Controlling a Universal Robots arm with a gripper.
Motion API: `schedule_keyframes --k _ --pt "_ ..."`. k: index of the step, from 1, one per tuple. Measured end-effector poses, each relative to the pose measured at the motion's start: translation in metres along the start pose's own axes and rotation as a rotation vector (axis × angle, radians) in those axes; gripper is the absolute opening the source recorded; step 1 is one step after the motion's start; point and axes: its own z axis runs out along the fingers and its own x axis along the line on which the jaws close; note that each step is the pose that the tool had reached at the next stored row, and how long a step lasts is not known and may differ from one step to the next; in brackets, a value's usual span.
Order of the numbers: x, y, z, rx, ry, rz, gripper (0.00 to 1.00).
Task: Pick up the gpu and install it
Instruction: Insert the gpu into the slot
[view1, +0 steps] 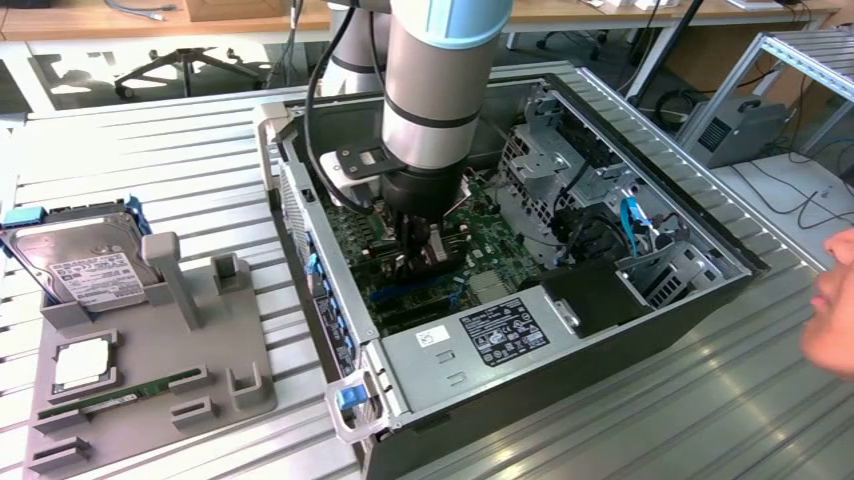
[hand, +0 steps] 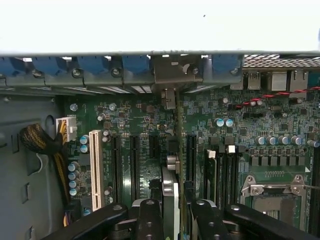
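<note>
The gpu (hand: 170, 187) stands edge-on between my fingers (hand: 150, 220), a thin dark card running toward its silver bracket (hand: 172, 70) at the case's rear wall. My gripper (hand: 175, 212) is shut on the card over the green motherboard (hand: 145, 120), between two black expansion slots (hand: 135, 165). Whether the card's edge sits in a slot cannot be told. In the exterior view, the gripper (view1: 416, 255) reaches down inside the open computer case (view1: 501, 330), and the wrist hides most of the card.
A white slot (hand: 95, 170) and a cable bundle (hand: 37, 140) lie beside the black slots. On the exterior view's left, a grey fixture tray (view1: 200, 370) holds a hard drive (view1: 87, 265), a processor (view1: 83, 362) and a green memory stick (view1: 120, 393). A person's hand (view1: 834, 310) is at the right edge.
</note>
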Motion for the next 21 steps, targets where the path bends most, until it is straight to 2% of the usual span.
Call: schedule_keyframes --k 7,11,21 --pt "-0.0001 0.0000 0.0012 -0.0003 0.0003 -0.004 0.27" --pt "-0.0001 0.0001 0.0022 0.0001 0.0042 -0.004 0.27" --pt "-0.0001 0.0001 0.0021 0.0000 0.0046 -0.004 0.27"
